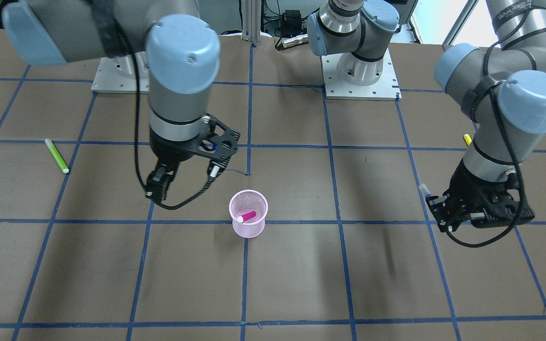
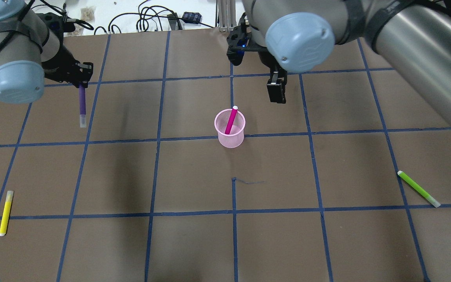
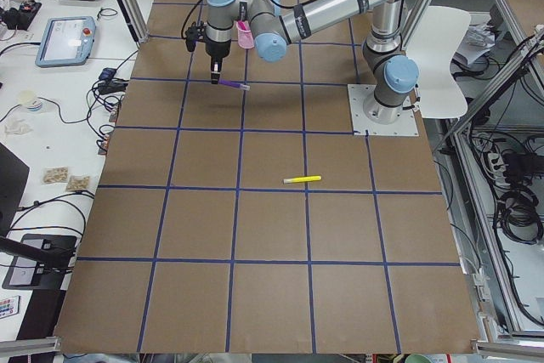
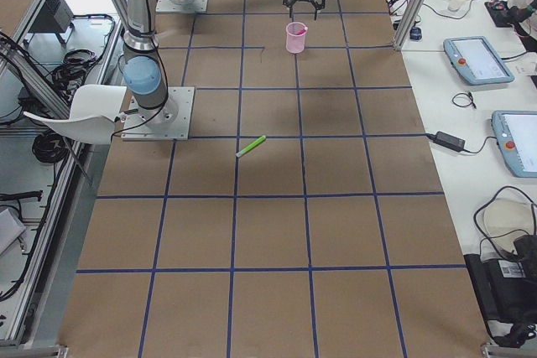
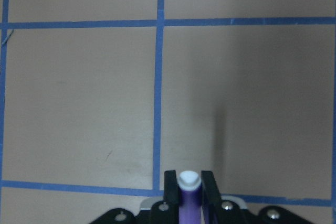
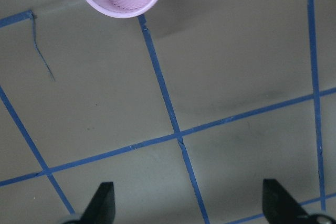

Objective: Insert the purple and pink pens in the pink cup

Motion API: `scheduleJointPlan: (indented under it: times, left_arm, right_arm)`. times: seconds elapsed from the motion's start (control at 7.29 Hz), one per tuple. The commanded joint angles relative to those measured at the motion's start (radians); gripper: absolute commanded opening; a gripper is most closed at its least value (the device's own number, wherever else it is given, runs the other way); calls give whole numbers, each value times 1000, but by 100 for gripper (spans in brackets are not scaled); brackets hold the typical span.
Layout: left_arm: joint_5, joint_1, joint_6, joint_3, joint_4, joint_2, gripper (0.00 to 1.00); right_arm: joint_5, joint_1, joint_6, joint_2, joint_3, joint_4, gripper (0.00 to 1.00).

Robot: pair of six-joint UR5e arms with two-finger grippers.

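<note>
The pink mesh cup (image 2: 230, 129) stands upright near the table's middle, with the pink pen (image 2: 231, 120) leaning inside it. Both also show in the front view, cup (image 1: 248, 226) and pen (image 1: 247, 217). My left gripper (image 2: 81, 83) is shut on the purple pen (image 2: 82, 103) and holds it above the table, far to the cup's left. The left wrist view shows the pen's white end (image 5: 189, 181) between the fingers. My right gripper (image 1: 185, 180) is open and empty, just beyond the cup, and the cup's rim (image 6: 118, 9) sits at the top of its wrist view.
A yellow pen (image 2: 6, 212) lies at the near left and a green pen (image 2: 418, 188) at the near right. The arm bases (image 1: 360, 71) stand on the robot's side of the table. Blue tape lines grid the brown surface.
</note>
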Motion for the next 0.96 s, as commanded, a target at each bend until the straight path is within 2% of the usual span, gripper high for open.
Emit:
scheduleJointPlan:
  times: [0.0, 0.27, 0.41, 0.69, 0.82]
  left_arm:
    - [0, -132, -211, 24, 88, -9, 0]
    - [0, -235, -358, 24, 242, -13, 0]
    - [-2, -284, -463, 22, 308, -28, 0]
    - [3, -374, -648, 7, 315, -56, 0]
    - [6, -417, -733, 5, 314, -71, 0]
  right_arm:
    - [80, -159, 13, -125, 72, 1, 100]
    - [166, -242, 248, -257, 214, -13, 100]
    - [197, -270, 424, -305, 257, -10, 100]
    - [202, -273, 790, -336, 264, -4, 100]
    - [202, -261, 897, -337, 253, -6, 100]
